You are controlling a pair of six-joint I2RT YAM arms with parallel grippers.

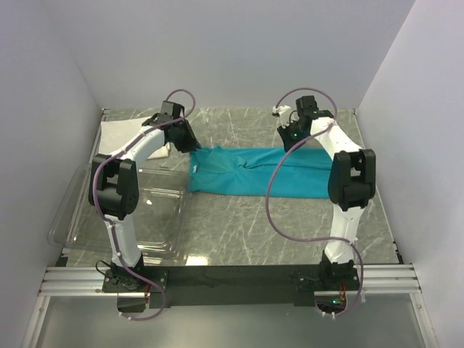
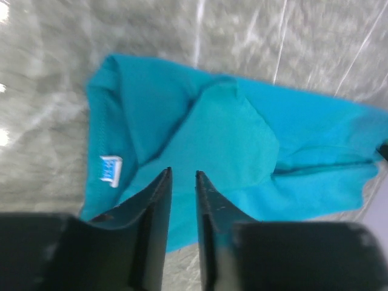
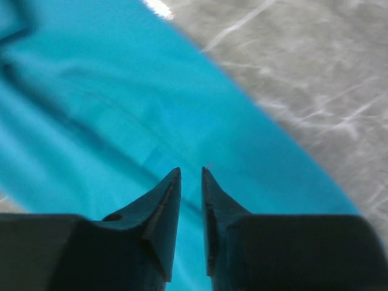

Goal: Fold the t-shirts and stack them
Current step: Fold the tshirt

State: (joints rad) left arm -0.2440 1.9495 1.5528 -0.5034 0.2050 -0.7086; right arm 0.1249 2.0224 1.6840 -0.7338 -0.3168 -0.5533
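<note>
The teal-blue t-shirt [image 1: 261, 172] lies flat mid-table, folded lengthwise into a long band, collar end to the left. The white t-shirt [image 1: 119, 134] is a folded rectangle at the back left corner. My left gripper [image 1: 190, 142] hovers over the teal shirt's collar end; in the left wrist view the left gripper [image 2: 182, 174] is shut, with only a narrow gap and nothing in it, above the shirt [image 2: 230, 133] and its label [image 2: 110, 170]. My right gripper [image 1: 288, 138] hovers over the shirt's back edge, also shut and empty in the right wrist view [image 3: 191, 171], with teal cloth [image 3: 121, 121] below.
A clear plastic bin [image 1: 156, 210] sits at the left front, under the left arm. White walls close in the table on the left, back and right. Marble tabletop [image 1: 246, 225] shows in front of the shirt.
</note>
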